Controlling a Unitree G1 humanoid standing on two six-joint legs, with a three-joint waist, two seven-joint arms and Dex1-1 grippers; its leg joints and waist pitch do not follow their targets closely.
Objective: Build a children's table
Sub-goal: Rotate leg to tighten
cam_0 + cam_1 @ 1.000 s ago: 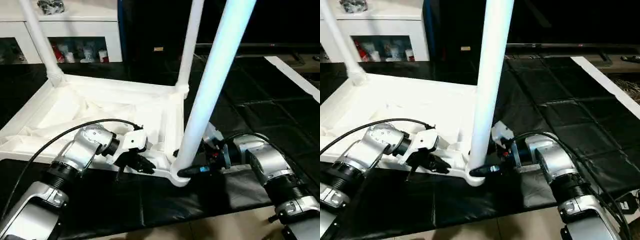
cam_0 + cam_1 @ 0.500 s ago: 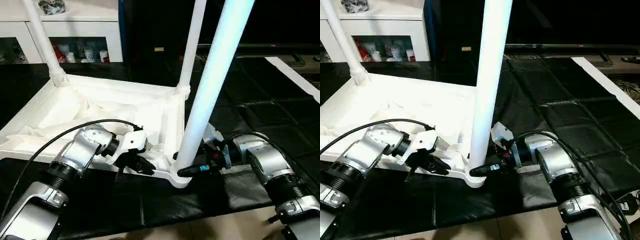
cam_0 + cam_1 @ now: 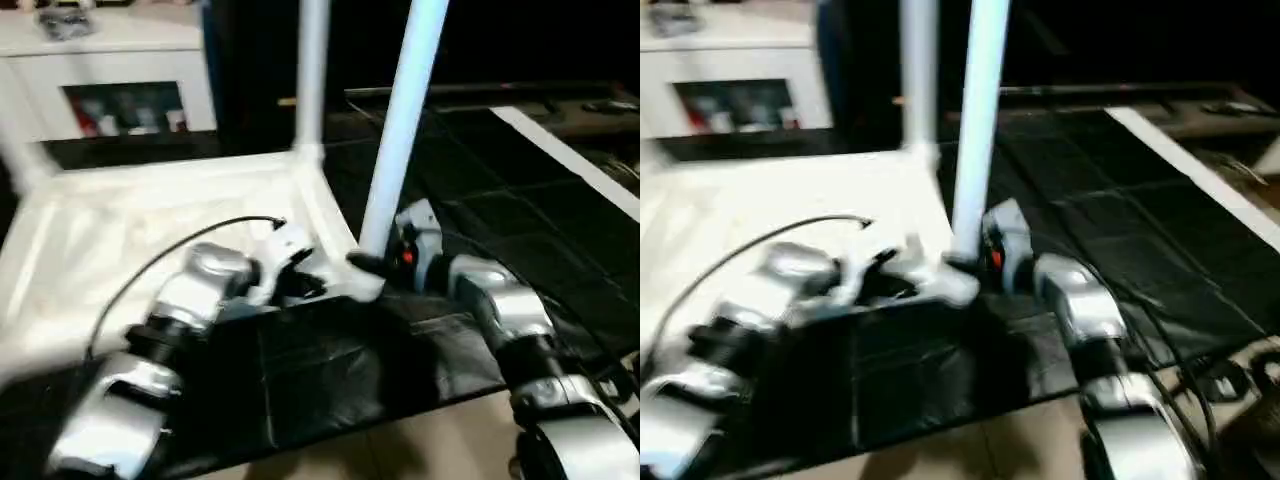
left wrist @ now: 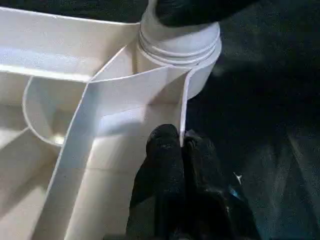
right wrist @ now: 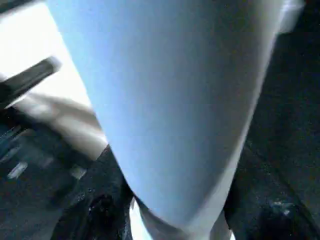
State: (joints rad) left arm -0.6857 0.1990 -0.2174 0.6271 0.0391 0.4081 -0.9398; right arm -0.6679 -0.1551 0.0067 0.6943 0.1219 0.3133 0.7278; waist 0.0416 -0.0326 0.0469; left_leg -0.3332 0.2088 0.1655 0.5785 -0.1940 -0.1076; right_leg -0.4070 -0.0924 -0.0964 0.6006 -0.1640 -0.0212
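Left eye view, tabletop: the white tabletop (image 3: 150,215) lies upside down on the black mat (image 3: 330,370), ribbed underside up, its near corner pointing at the robot.
Left eye view, near leg: a white leg (image 3: 400,130) stands upright in the near corner socket (image 3: 362,283), rising out of the top of the picture.
Left eye view, far leg: a second leg (image 3: 311,75) stands upright at the corner behind it.
Left eye view, left gripper (image 3: 300,285): low at the tabletop's near edge, just beside the socket on its left; jaws pressed together at the rim.
Left eye view, right gripper (image 3: 372,265): reaches in from the right at the foot of the near leg, one black finger in front of the base; its jaws stand around the leg.
Right eye view, backdrop: a white cabinet (image 3: 730,70) stands beyond the tabletop, at the far left.
Left wrist view, jaws: the two black fingers (image 4: 165,165) lie tight together, pinching the thin upright rim wall (image 4: 183,107) of the tabletop just short of the corner socket (image 4: 180,50).
Left wrist view, socket: the ringed socket sits just beyond the fingertips, at the rim's corner, with a dark shape over its top.
Right wrist view, leg: the pale leg (image 5: 175,100) runs straight through between the jaws.
Right wrist view, jaws: black fingers (image 5: 97,205) show on either side of the leg's base, spread to its width and close against it.
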